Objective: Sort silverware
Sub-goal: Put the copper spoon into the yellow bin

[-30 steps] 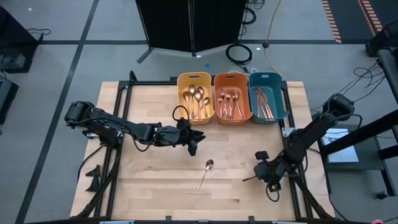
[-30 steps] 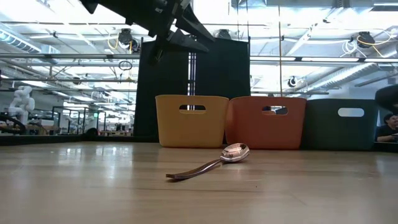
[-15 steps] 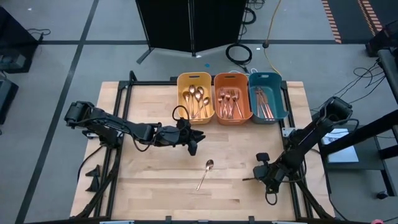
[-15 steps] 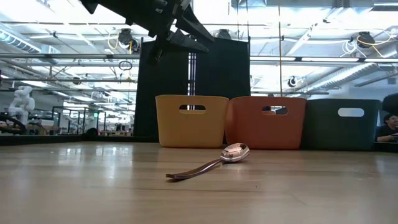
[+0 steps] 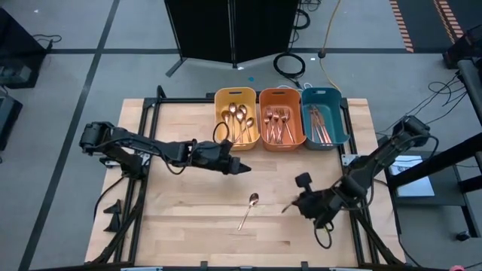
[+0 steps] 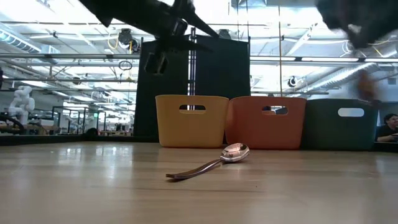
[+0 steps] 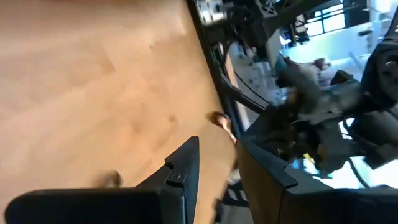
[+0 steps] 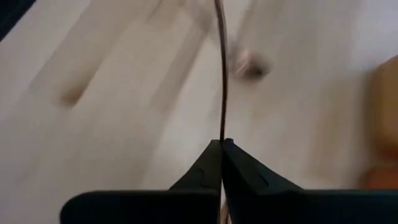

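- Risk 1: one spoon [image 5: 249, 211] is left on the tabletop [image 5: 181, 218], lying flat between the two hands. It's thin and shiny, so tips coming down off-centre on the handle could skid it or flip it away.
- Risk 2: both hands are near the same spoon. If both reach for it, they could collide.
- Risk 3: wrong bin. The yellow bin [image 5: 223, 98] w/ spoons, just beyond the left hand, sits right beside the orange bin [image 5: 268, 96] w/ forks; teal bin [image 5: 340, 102] w/ knives is further along.
- Left hand [image 5: 241, 167]: off the tabletop, fingers [image 7: 183, 171] partway apart w/ nothing between them. The spoon is near, just past its tips.
- Right hand [image 5: 288, 208]: tips pressed together. A thin dark line runs out from them [image 8: 221, 144]; that's a held piece. The spoon is near, off to its side.
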`<action>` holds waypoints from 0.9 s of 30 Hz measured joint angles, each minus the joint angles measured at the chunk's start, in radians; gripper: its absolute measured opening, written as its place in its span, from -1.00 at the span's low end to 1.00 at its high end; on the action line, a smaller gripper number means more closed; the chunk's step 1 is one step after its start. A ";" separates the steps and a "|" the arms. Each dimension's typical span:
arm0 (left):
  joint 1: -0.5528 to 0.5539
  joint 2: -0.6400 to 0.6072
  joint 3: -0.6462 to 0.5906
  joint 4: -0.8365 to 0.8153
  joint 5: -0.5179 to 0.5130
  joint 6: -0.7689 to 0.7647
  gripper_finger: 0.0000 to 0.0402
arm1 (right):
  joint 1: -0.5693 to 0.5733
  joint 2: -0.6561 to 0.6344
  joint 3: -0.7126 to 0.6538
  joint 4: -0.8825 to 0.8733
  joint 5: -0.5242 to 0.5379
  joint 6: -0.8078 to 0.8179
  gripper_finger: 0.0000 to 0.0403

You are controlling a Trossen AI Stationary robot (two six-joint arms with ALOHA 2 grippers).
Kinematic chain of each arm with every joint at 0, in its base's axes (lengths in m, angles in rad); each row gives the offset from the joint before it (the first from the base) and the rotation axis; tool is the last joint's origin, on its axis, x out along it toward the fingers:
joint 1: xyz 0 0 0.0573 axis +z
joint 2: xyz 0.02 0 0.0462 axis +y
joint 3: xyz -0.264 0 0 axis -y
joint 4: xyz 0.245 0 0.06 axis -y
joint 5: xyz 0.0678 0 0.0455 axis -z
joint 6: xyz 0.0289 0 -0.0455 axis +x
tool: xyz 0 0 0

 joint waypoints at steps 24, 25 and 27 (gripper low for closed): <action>-0.020 0.154 0.096 0.139 0.151 0.752 -0.48 | -0.249 -0.019 0.140 -0.070 -0.048 0.148 -1.00; -0.019 0.169 0.120 0.072 0.147 0.805 -0.48 | -0.246 -0.020 0.140 -0.072 -0.048 0.163 -1.00; -0.015 0.221 0.193 -0.043 0.147 0.878 -0.48 | -0.244 -0.021 0.140 -0.083 -0.048 0.201 -1.00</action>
